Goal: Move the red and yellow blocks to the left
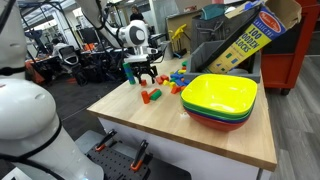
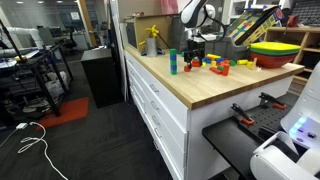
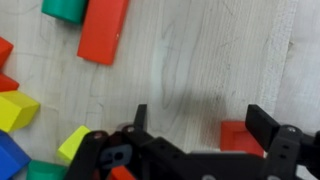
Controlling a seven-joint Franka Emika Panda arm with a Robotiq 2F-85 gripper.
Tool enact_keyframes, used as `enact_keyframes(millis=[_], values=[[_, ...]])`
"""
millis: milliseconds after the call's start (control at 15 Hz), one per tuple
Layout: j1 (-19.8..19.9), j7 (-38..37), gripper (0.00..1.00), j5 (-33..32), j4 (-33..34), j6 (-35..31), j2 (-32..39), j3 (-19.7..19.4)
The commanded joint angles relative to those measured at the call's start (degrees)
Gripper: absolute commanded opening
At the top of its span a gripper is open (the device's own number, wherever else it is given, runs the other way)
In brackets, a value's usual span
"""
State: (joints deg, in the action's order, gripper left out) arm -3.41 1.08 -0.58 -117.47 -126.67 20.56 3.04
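Note:
In the wrist view my gripper (image 3: 200, 125) is open and low over the wooden table. A small red block (image 3: 238, 137) lies between the fingers, close to the right finger and partly hidden by it. Two yellow blocks (image 3: 15, 110) (image 3: 72, 145) lie at the left, in a cluster with blue and red pieces. A longer red piece (image 3: 103, 30) and a green block (image 3: 65, 10) lie at the top left. In both exterior views the gripper (image 1: 147, 68) (image 2: 197, 45) hangs over the scattered blocks.
Stacked yellow, green and red bowls (image 1: 220, 98) (image 2: 275, 50) stand on the table beside the blocks. Two red pieces (image 1: 148, 96) lie in front of the gripper. A blue-and-green stack (image 2: 172, 62) stands near the table edge. A cardboard box (image 1: 245, 35) stands behind.

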Motion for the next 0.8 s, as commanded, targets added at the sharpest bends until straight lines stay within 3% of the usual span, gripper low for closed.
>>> enact_keyframes(millis=[0, 733], values=[[-0.01, -0.36, 1.00, 0.50, 0.78, -0.05, 0.27, 0.14], [-0.71, -2.33, 1.00, 0.69, 1.06, -0.50, 0.37, 0.30]])
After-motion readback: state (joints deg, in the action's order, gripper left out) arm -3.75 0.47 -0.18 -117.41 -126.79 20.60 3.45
